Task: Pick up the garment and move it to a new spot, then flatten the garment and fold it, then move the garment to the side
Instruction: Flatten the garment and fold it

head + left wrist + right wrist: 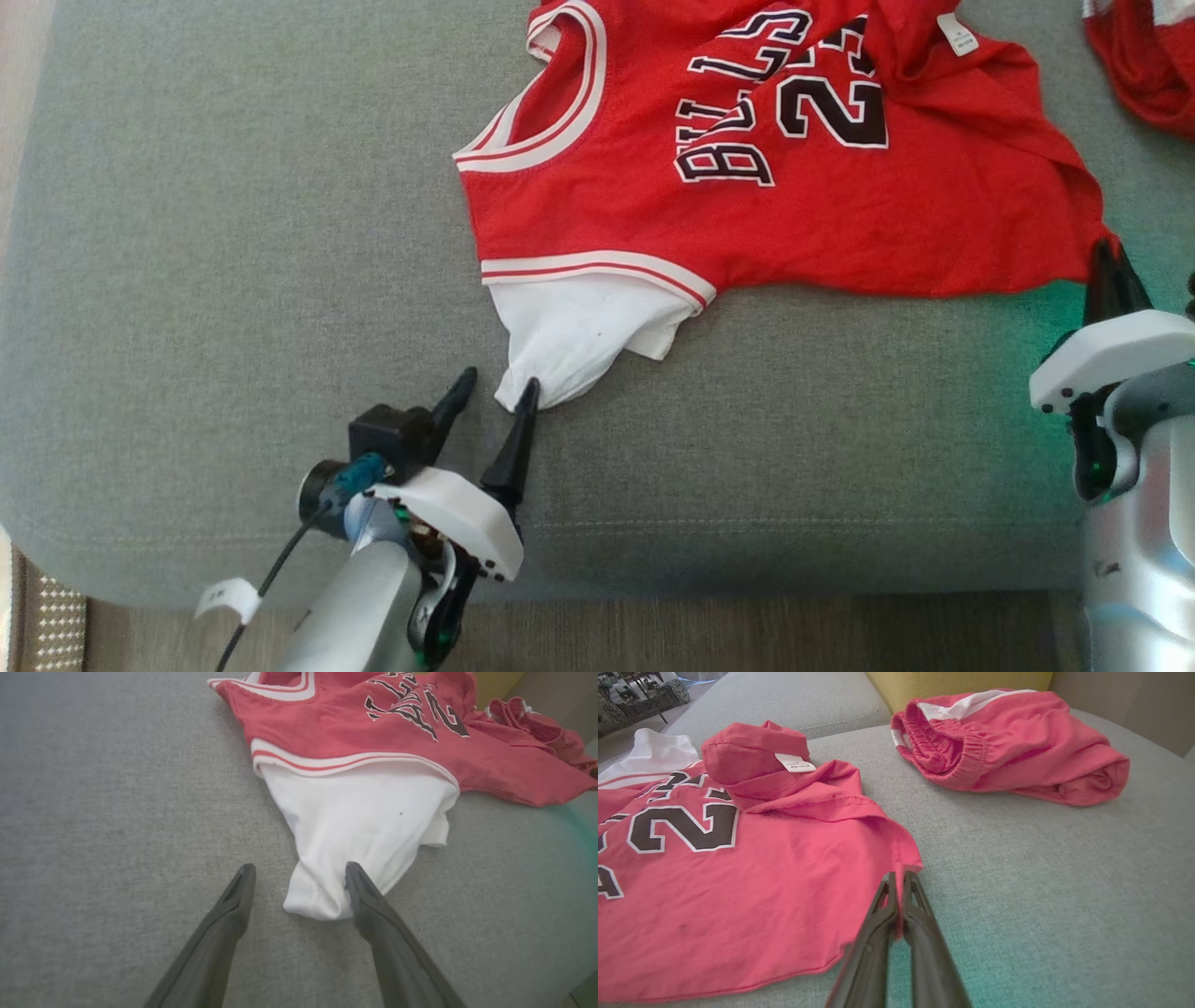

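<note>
The garment [775,177] is a red jersey with black lettering and a white sleeve, lying spread on a grey cushion [233,280]. My left gripper [498,392] stands open at the white sleeve's tip [322,900]; one finger rests against the cloth and the other sits on bare cushion to its left. My right gripper [1106,257] is shut on the jersey's red hem corner [906,865], the two fingers pressed together with cloth between them. The far hem is folded back, showing a white label [794,763].
A bundled pair of red shorts [1008,742] with white stripes lies on the cushion beyond the jersey, at the head view's top right [1144,56]. The cushion's front edge [653,579] runs just behind my arms, with wooden floor below. A yellow backrest [952,681] stands behind.
</note>
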